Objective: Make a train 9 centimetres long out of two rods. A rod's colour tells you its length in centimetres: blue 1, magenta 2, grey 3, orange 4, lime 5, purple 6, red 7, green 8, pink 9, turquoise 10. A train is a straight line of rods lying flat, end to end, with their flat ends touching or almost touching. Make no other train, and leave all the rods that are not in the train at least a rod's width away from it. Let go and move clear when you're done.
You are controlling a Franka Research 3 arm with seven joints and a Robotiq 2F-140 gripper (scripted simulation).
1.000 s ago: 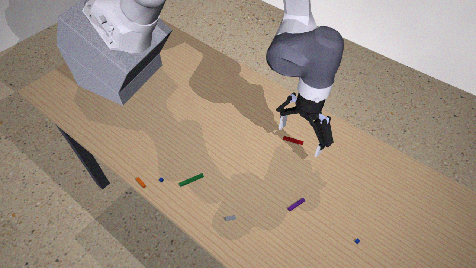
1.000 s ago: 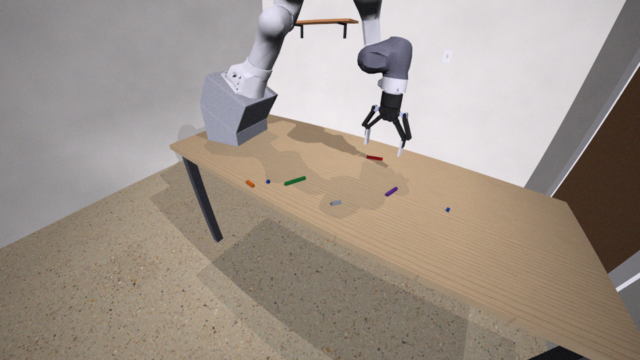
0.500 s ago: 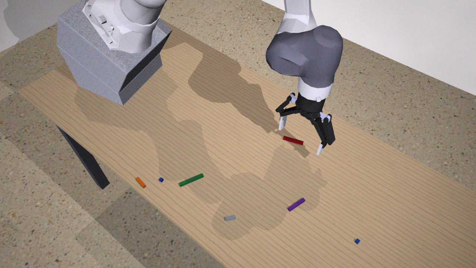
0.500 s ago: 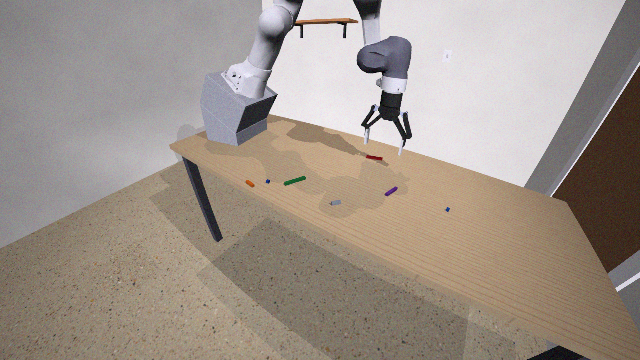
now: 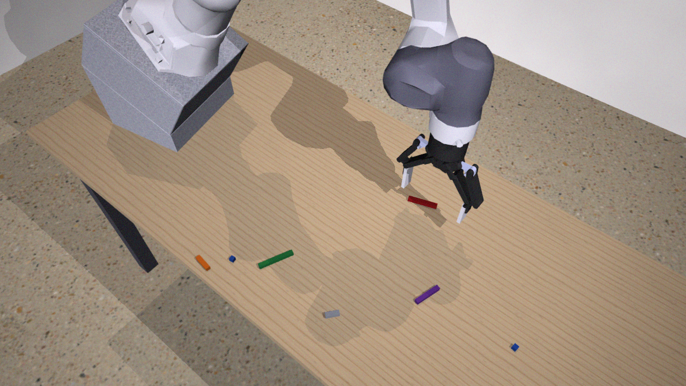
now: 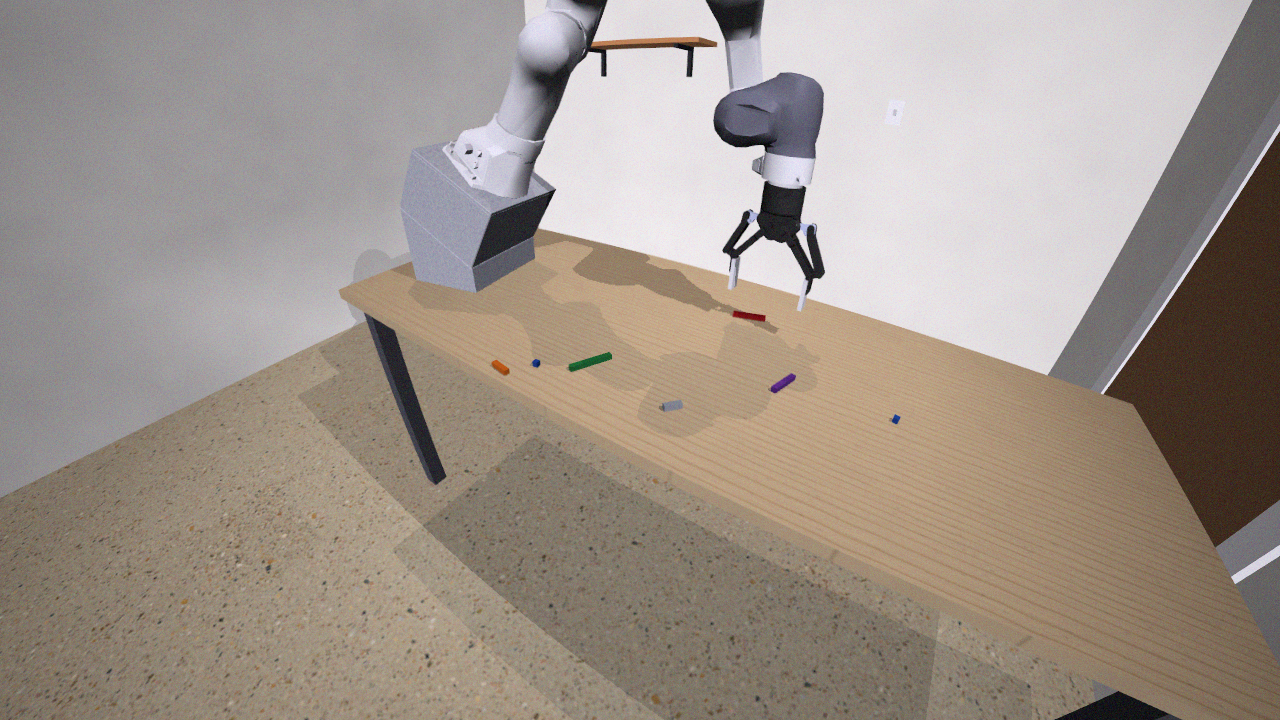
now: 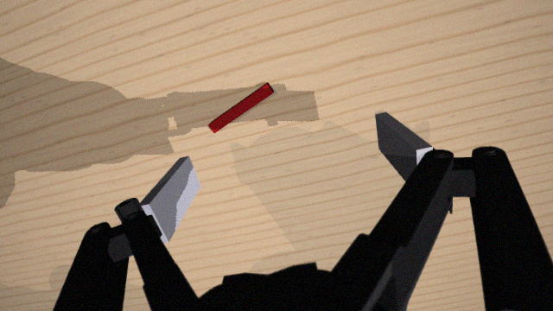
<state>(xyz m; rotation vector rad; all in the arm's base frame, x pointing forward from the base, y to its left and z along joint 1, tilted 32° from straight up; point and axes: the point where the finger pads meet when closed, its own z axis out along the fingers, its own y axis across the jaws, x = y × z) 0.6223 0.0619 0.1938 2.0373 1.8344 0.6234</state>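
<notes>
Claw (image 5: 431, 203) (image 6: 766, 298) (image 7: 282, 152) status, top view: fingers spread wide, nothing gripped, positioned around the red rod (image 5: 422, 202) (image 6: 749, 315) (image 7: 241, 108) on the far side of the desk (image 5: 575, 268) (image 6: 984, 429) (image 7: 389, 52). Train assembly: not started; all rods lie apart. Valid pairs for the specified length: green rod (image 5: 275, 259) (image 6: 590, 361) plus one blue rod, or purple rod (image 5: 427, 294) (image 6: 783, 383) plus grey rod (image 5: 332, 313) (image 6: 672, 405). The left blue rod (image 5: 232, 258) (image 6: 536, 362) lies between the green rod and the orange rod (image 5: 202, 262) (image 6: 500, 367); the right blue rod (image 5: 514, 347) (image 6: 896, 419) lies well apart.

Exterior view: claw is raised clear of the desk. Step in hand appears to be the approach, before any grasp. The red rod would require a magenta partner, and none is visible; leave it in place. Next move: travel to a rod of a valid pair, align the fingers across its narrow width, then lower.

Wrist view: the red rod lies flat and oblique to the finger line, touching neither finger. Closing here would not advance the train.
</notes>
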